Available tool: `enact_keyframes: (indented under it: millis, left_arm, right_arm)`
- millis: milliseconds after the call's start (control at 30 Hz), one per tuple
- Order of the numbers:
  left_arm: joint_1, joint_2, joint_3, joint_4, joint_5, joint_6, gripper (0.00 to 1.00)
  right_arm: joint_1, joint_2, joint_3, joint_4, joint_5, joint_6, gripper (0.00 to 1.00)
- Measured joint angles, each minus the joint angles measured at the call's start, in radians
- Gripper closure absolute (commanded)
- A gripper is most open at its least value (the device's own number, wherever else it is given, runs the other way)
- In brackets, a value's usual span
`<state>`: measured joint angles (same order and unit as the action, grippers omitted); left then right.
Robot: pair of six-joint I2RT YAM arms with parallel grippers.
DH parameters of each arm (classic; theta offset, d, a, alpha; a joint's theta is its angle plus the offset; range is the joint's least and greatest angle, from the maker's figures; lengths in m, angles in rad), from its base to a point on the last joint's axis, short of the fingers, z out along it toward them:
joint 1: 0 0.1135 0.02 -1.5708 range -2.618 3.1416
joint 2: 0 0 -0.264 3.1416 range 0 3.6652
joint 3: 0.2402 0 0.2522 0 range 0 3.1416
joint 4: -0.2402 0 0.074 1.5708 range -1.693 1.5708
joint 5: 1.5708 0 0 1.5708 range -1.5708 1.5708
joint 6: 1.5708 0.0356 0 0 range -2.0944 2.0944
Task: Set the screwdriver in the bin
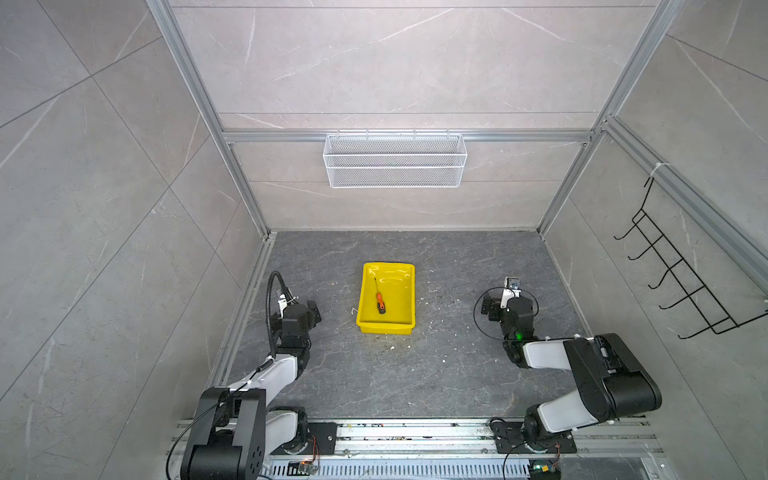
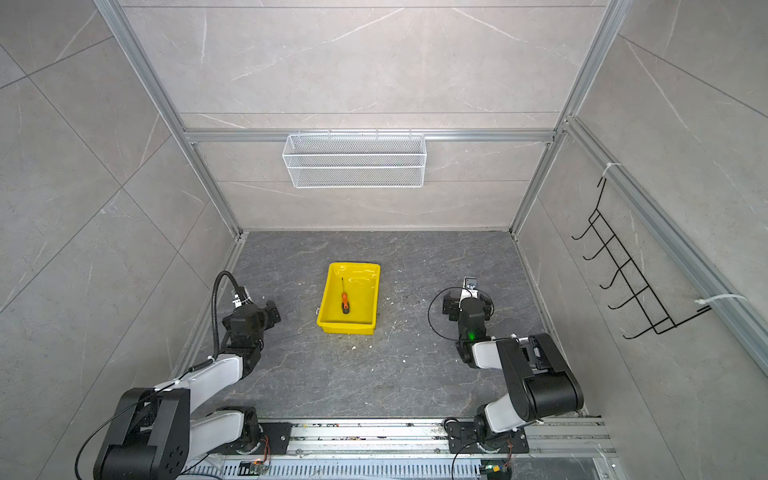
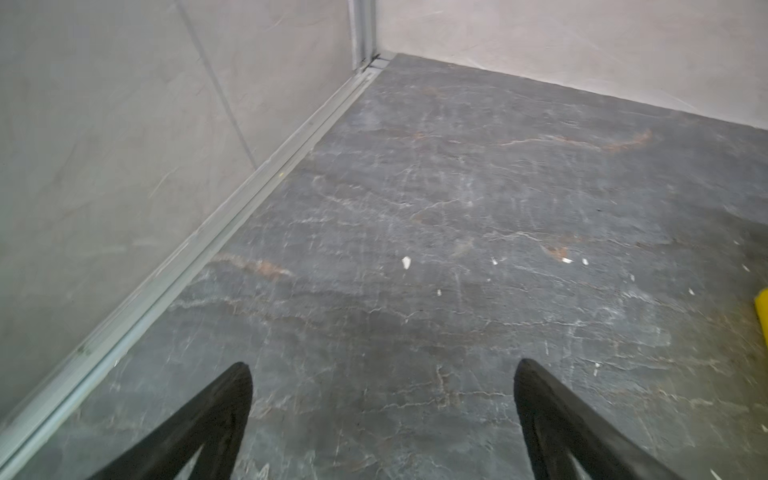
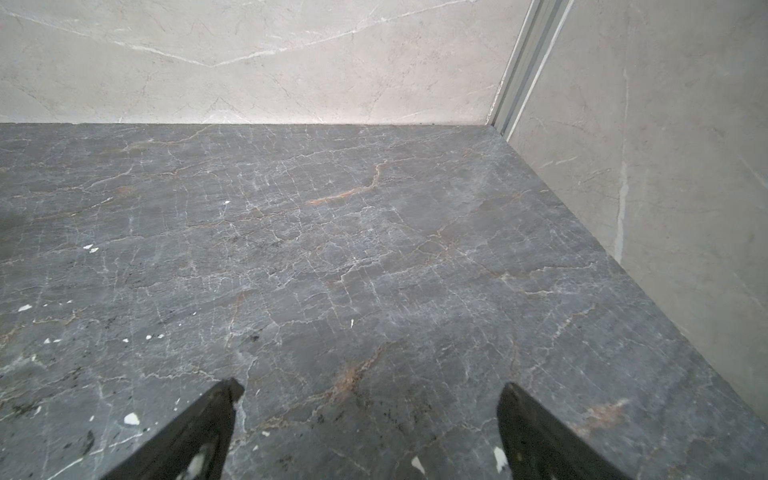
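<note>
Nearest the camera, the mounting rail (image 1: 415, 434) carries both arms. The left gripper (image 3: 382, 370), left of the bin (image 1: 388, 265), and the right gripper (image 4: 370, 388), right of it, each hang well apart from it over bare dark tabletop (image 1: 457, 374), jaws spread wide and holding nothing. In both top views the screwdriver (image 1: 379, 301) lies flat on the bin's yellow floor, left of its middle, black butt toward the near wall and shaft toward the far wall, touched by neither gripper. I judge the task done, with no step left.
</note>
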<state>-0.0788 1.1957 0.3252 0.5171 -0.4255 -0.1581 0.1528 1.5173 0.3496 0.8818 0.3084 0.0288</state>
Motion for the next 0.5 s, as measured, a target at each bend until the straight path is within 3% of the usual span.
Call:
enact_keyframes:
  millis: [267, 500]
  left_arm:
    - [0.000, 0.007, -0.026, 0.131, 0.089, 0.124, 0.00]
    - [0.005, 0.128, -0.106, 0.291, 0.092, 0.149, 0.00]
  right_arm:
    - [0.000, 0.000, 0.000, 0.000, -0.003, 0.000, 0.01]
    - [0.000, 0.000, 0.000, 0.001, -0.003, 0.000, 0.01]
